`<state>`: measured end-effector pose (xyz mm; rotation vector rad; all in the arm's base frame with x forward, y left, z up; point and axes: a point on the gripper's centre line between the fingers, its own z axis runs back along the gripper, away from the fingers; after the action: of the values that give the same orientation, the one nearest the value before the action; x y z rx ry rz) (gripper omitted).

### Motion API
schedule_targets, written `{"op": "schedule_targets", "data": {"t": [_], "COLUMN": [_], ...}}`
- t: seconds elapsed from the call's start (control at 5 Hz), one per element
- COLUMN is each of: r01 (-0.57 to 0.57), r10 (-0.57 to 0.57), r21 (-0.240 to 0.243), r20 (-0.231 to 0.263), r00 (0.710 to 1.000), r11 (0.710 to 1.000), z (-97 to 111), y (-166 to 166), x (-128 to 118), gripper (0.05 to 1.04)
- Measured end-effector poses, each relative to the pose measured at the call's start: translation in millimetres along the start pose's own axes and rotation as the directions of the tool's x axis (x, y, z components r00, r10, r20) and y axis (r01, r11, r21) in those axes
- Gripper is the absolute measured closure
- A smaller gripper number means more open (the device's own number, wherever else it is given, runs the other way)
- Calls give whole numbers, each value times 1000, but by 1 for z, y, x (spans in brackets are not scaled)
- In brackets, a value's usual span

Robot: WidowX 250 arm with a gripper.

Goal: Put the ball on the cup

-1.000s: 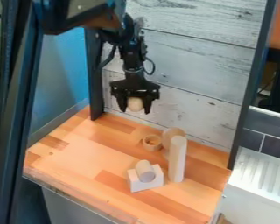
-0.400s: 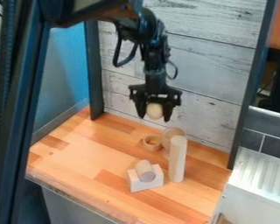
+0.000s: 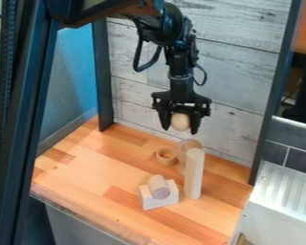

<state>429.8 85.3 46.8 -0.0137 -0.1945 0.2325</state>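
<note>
Because the ball (image 3: 180, 121) sits between the fingers of the black gripper (image 3: 180, 129), closed only as far as its width allows and high above the wooden counter (image 3: 85, 165), the step in hand looks to be carrying it over the cup and lowering it. The likeliest cup is the round wooden piece (image 3: 183, 147) partly behind the upright post (image 3: 193, 174) (though the low ring (image 3: 166, 156) beside it might be meant, and I cannot be certain). Good placing calls for centring the ball over that round top first, then coming straight down, slowly, with the fingers clear of the post, which could easily topple. Best to let go only once the ball rests on the rim, opening gently and evenly so it doesn't roll off.
</note>
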Motion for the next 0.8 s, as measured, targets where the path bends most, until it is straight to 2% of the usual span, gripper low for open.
{"op": "schedule_targets", "data": {"t": [0.2, 0.6, 0.8], "r01": [-5, 14, 10], "r10": [5, -14, -10], "r21": [-2, 2, 3], "r20": [-12, -7, -32], "r00": [1000, 1000, 999], "r11": [1000, 1000, 1000], "z": [0, 0, -12], "y": [-2, -12, -13], "x": [-2, -2, -5], "gripper": [265, 265, 226]}}
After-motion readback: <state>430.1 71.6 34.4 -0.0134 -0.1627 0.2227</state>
